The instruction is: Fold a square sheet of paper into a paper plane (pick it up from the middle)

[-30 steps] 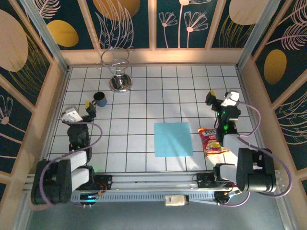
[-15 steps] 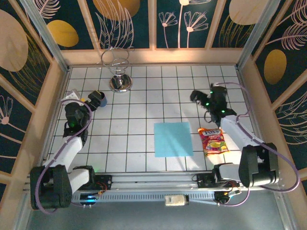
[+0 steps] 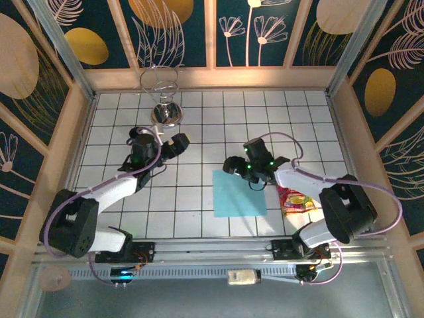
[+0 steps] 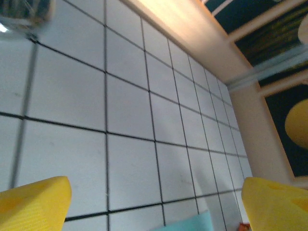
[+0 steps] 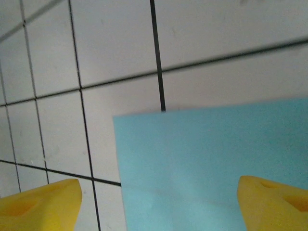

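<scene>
The square sheet of paper (image 3: 240, 193) is light blue and lies flat, with no fold, on the white tiled floor. My right gripper (image 3: 232, 164) hovers over its far left corner, open. In the right wrist view its yellow fingertips (image 5: 38, 204) stand wide apart, and between them the sheet (image 5: 216, 159) covers the floor below. My left gripper (image 3: 177, 144) is open over bare tiles, up and to the left of the sheet. A corner of the sheet (image 4: 192, 224) shows at the bottom of the left wrist view. The paper plane is out of view.
An orange-red snack packet (image 3: 295, 199) lies just right of the sheet. A wire stand on a shiny metal base (image 3: 164, 114) stands at the back left, and that base (image 4: 24, 14) also shows blurred in the left wrist view. Wooden walls (image 3: 212, 78) surround the floor.
Both arms have swung in from the side walls towards the middle. The right gripper now hangs over the sheet's far left corner, and the left has moved right past the cup. The sheet has not moved.
</scene>
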Tool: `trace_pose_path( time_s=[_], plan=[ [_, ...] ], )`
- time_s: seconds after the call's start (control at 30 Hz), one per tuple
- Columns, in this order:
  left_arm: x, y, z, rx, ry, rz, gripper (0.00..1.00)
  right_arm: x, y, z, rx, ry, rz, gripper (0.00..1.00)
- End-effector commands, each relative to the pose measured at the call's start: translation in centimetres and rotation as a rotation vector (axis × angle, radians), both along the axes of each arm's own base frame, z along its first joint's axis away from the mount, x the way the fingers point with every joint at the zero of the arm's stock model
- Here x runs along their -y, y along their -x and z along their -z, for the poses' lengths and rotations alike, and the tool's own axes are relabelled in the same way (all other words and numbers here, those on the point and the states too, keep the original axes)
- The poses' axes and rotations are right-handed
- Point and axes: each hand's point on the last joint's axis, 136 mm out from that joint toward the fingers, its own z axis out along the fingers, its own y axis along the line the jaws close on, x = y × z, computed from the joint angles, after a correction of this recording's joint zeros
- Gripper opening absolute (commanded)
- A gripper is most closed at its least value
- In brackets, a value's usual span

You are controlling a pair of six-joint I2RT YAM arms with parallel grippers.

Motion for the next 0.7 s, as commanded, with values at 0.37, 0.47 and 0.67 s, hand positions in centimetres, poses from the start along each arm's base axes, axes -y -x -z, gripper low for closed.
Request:
trace_pose_path(
  time_s=[0.37, 0.47, 0.67],
  plan=[
    [-0.5, 0.1, 3.3, -0.132, -0.082, -0.08, 0.99, -1.6, -3.8, 5.7, -0.096, 0.021, 0.113, 0.81],
    [-1.4, 0.1, 4.1, -0.161, -0.122, -0.12, 0.99, -2.8, -6.8, 6.0, -0.086, 0.018, 0.163, 0.8],
    [-1.1, 0.4, 4.4, -0.186, -0.13, -0.097, 0.97, -6.0, -13.0, 4.9, -0.017, -0.046, 0.178, 0.76]
  ],
)
